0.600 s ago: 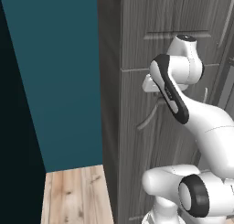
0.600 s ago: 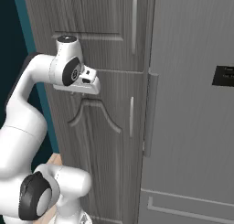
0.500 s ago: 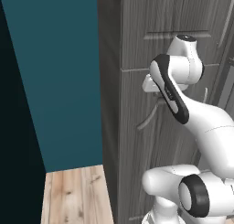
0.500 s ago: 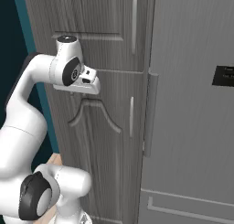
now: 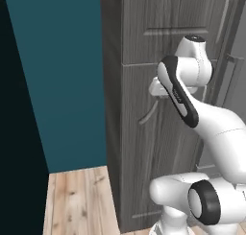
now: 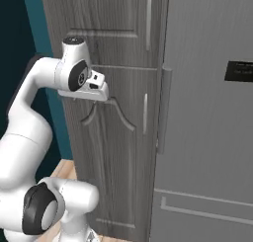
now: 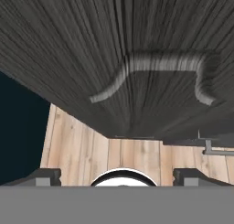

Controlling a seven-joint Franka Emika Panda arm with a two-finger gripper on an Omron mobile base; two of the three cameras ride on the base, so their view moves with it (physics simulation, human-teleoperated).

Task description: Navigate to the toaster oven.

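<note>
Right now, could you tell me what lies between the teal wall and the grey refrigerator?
In the right base view, a tall dark wood-grain cabinet fills that stretch, between the teal wall and the refrigerator.

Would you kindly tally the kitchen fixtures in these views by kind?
Dark wood cabinet: 1
Grey refrigerator: 1
Small black display on it: 1
Total: 3
</note>
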